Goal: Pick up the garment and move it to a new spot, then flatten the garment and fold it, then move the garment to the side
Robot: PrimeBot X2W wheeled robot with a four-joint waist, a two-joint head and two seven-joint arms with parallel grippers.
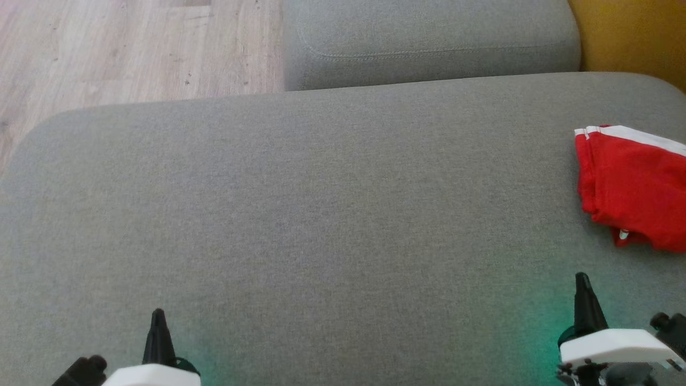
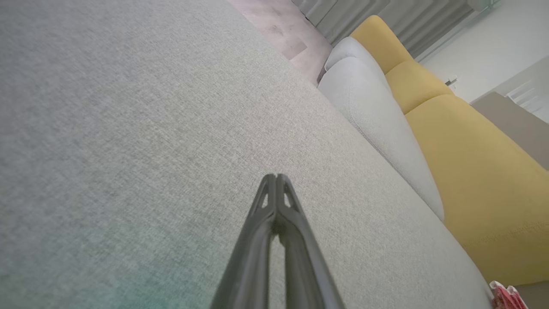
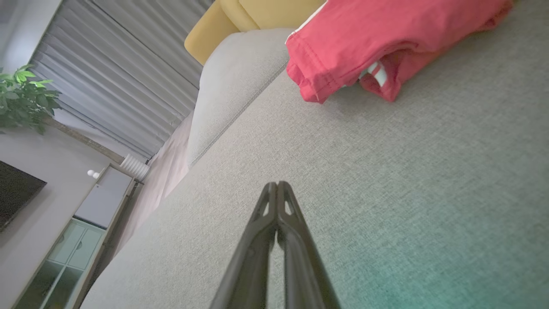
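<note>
A red fabric garment with white stripe trim (image 1: pixel 635 187) lies on the wide grey woven seat cushion (image 1: pixel 321 214) at its far right side, running off the right edge of the head view. It is gathered into a compact, layered bundle, with a white band along its upper edge and red hems stacked at its left side, and it is free of both grippers.

The right gripper (image 1: pixel 582 280) sits at the lower right of the head view, its two long dark fingers pressed together into one point, clenched on nothing. It is nearer the robot than the garment and apart from it, with bare grey cloth between the tip and the closest red hem. In the right wrist view the closed fingers point across the cushion, and the garment lies ahead and to the right, a small white-striped fold showing under its top layer.

The left gripper (image 1: pixel 157 316) is at the lower left, well apart from the garment, fingers likewise clamped together with nothing between them. In the left wrist view a small scrap of red and white at the bottom right corner is probably the same garment, though too little shows to be sure.

A faint green glow tints the cushion near each gripper. Beyond the seat stand a rounded grey upholstered armrest (image 1: pixel 429 43) and a mustard yellow sofa back (image 1: pixel 632 32); pale wooden plank flooring (image 1: pixel 134 48) shows at the upper left.
</note>
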